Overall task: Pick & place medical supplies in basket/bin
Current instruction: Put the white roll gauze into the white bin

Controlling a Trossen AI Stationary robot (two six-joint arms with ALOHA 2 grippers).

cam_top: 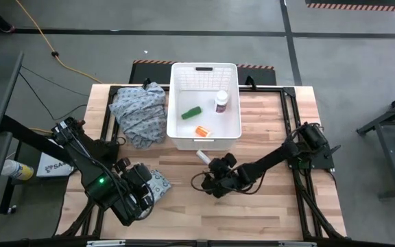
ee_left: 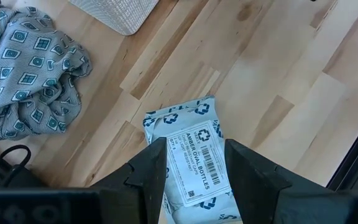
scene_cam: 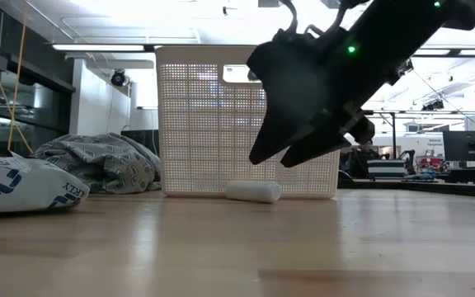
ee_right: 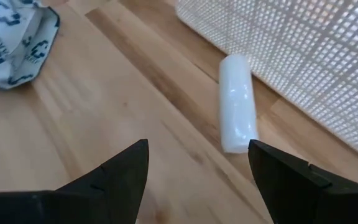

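Observation:
The white perforated bin (cam_top: 204,140) stands at the table's far middle. In it lie a white pill bottle (cam_top: 221,102), a green stick-shaped box (cam_top: 190,112) and a small orange piece (cam_top: 202,130). A white tube (ee_right: 238,102) lies on the table against the bin's near wall. My right gripper (ee_right: 197,155) hangs open just short of it, slanting down, clear of the table (scene_cam: 272,159). The flat pale packet (ee_left: 188,149) lies on the table near the left. Above it my left gripper (ee_left: 194,180) is open, one finger to each side, not touching.
A crumpled grey-blue patterned cloth (cam_top: 139,113) lies left of the bin, on the table's far left part. Bare wood stretches across the table's near half and to the right of the right arm (cam_top: 273,161).

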